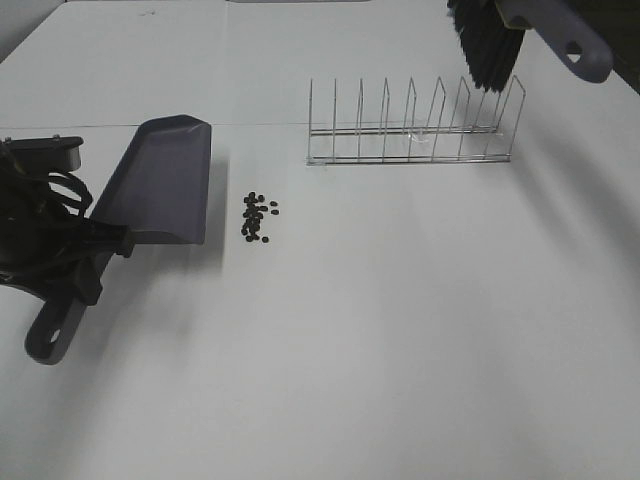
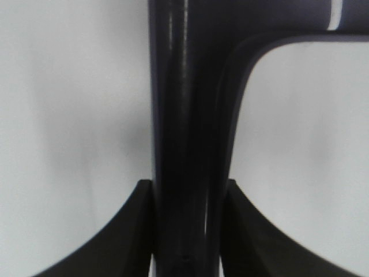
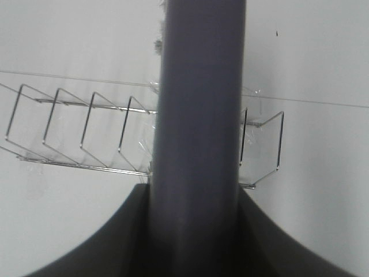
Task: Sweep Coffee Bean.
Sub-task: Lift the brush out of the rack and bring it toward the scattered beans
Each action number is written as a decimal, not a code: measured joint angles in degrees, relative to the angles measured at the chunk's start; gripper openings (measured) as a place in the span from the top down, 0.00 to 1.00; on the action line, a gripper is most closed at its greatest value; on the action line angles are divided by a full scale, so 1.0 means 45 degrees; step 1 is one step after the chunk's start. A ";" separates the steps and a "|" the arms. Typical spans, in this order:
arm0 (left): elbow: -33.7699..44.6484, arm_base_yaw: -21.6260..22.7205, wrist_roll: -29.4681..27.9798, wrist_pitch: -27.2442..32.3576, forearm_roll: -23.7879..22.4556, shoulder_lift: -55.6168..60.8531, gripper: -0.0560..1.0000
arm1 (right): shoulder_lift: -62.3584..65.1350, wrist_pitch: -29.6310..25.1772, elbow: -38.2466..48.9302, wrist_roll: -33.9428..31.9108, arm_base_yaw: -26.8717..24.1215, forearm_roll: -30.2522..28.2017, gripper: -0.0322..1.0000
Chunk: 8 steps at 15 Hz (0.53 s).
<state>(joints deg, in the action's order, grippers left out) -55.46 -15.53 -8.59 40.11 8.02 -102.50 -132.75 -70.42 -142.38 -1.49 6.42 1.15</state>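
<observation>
The coffee beans (image 1: 257,216) lie in a loose cluster on the white table, just right of the grey-purple dustpan (image 1: 160,180). The pan's open lip faces the beans. My left gripper (image 1: 108,238) is shut on the dustpan's handle (image 2: 184,144), with a finger on each side in the left wrist view (image 2: 187,231). The brush (image 1: 485,45), with black bristles and a grey-purple handle (image 1: 565,40), hangs above the right end of the wire rack. My right gripper (image 3: 196,231) is shut on the brush handle (image 3: 199,115). In the high view it is out of frame.
A wire dish rack (image 1: 415,125) stands at the back right of the beans; it also shows in the right wrist view (image 3: 86,133). The white table (image 1: 400,350) spreads in front of it. A seam line crosses the table at the back.
</observation>
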 joint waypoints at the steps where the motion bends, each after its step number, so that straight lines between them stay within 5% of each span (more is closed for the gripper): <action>1: 0.0000 0.0000 0.0000 0.0000 0.0000 0.0000 0.70 | 0.0446 0.0013 0.0153 0.0000 0.0000 0.0216 0.68; 8: 0.0000 0.0000 -0.0573 0.0025 -0.0178 0.0000 0.70 | 0.2648 0.0025 0.4609 0.0000 0.1070 -0.0025 0.68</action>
<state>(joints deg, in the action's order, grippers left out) -55.46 -15.53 -11.17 40.22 7.22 -102.50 -120.84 -70.30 -121.64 -1.49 11.23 1.03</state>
